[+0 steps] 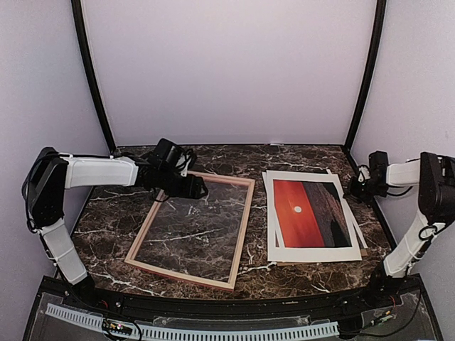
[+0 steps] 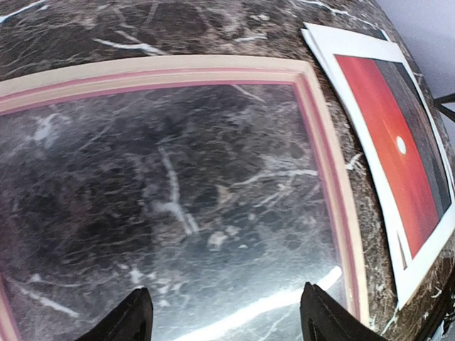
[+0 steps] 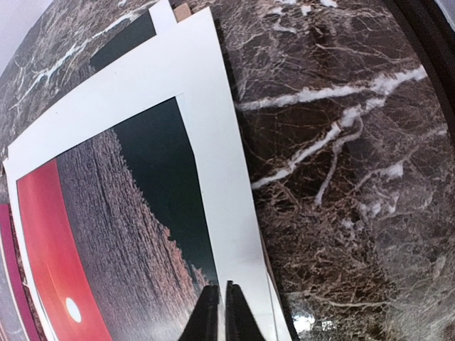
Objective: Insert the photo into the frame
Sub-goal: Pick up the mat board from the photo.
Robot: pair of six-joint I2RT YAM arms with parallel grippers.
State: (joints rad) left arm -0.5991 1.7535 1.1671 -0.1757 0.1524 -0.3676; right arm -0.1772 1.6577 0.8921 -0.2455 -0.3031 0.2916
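Note:
The frame (image 1: 242, 234) lies flat at the table's centre-left, pale wood up, with marble showing through its pane (image 2: 178, 199). My left gripper (image 1: 188, 186) hangs over the frame's far side. Its fingers are spread wide and nothing is between them (image 2: 227, 316). The photo (image 1: 306, 213), a red sunset with a white sun, lies at the right under a white mat board (image 1: 316, 252) and shows through the cut-out (image 3: 121, 234). My right gripper (image 1: 353, 188) is at the stack's right side. Its fingers are pressed together just above the mat's right border (image 3: 222, 305).
A brown backing board corner (image 3: 181, 8) peeks out from under the mat's far edge. The mat (image 2: 341, 46) lies close beside the frame's right rail (image 2: 334, 177). Bare marble (image 3: 341, 177) runs right of the stack to the black enclosure post (image 1: 366, 78).

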